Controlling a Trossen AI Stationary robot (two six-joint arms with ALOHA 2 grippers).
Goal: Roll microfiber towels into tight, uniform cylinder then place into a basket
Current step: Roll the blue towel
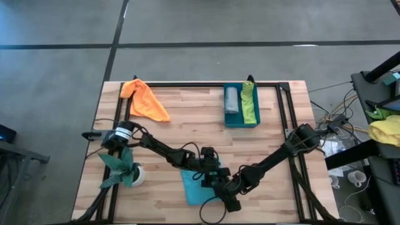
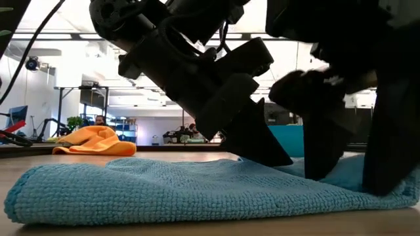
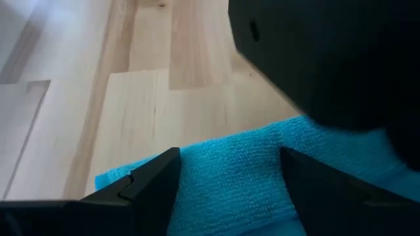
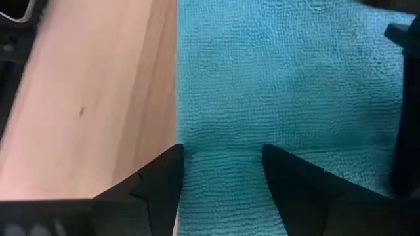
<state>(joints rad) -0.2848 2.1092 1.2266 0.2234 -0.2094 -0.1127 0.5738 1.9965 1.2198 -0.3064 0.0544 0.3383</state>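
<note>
Turquoise microfibre towel (image 1: 195,187) flat at table's 6 o'clock | L gripper (image 3: 223,187) & R gripper (image 4: 220,174) part-open, astride cloth, nothing clamped | Tip: pinch edge evenly, roll tight

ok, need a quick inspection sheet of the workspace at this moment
Surface: light wooden table, black frame.
Job's things: turquoise microfiber towel flat at near edge; orange towel crumpled far left; grey towel and lime green towel in teal plastic basket.
Clutter: leafy plant in white pot.
Grippers: left gripper and right gripper, fingers apart, on turquoise towel.
Cables: bundle off right edge.
Surroundings: grey floor; yellow cloth heap.
</note>
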